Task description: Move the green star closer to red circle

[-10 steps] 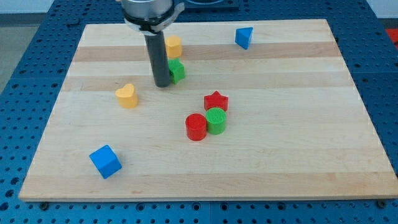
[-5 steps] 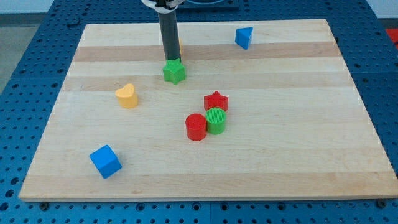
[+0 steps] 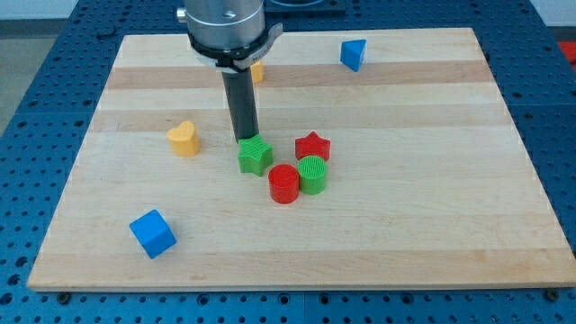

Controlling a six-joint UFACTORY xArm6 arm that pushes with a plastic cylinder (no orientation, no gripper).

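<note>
The green star (image 3: 256,156) lies near the board's middle, just up and left of the red circle (image 3: 283,184), with a small gap between them. My tip (image 3: 245,139) rests against the star's upper side, toward the view's top. The rod rises from there to the arm's head at the view's top. A green circle (image 3: 312,174) touches the red circle on its right, and a red star (image 3: 312,146) sits just above the green circle.
A yellow heart (image 3: 184,139) lies to the left. A blue cube (image 3: 152,233) sits at the lower left. A blue triangle (image 3: 354,54) is near the top edge. A yellow block (image 3: 257,71) is partly hidden behind the rod. The wooden board (image 3: 432,225) carries them all.
My tip has come round to the star's top side and pushed it down the view, from beside the yellow block to just beside the red circle.
</note>
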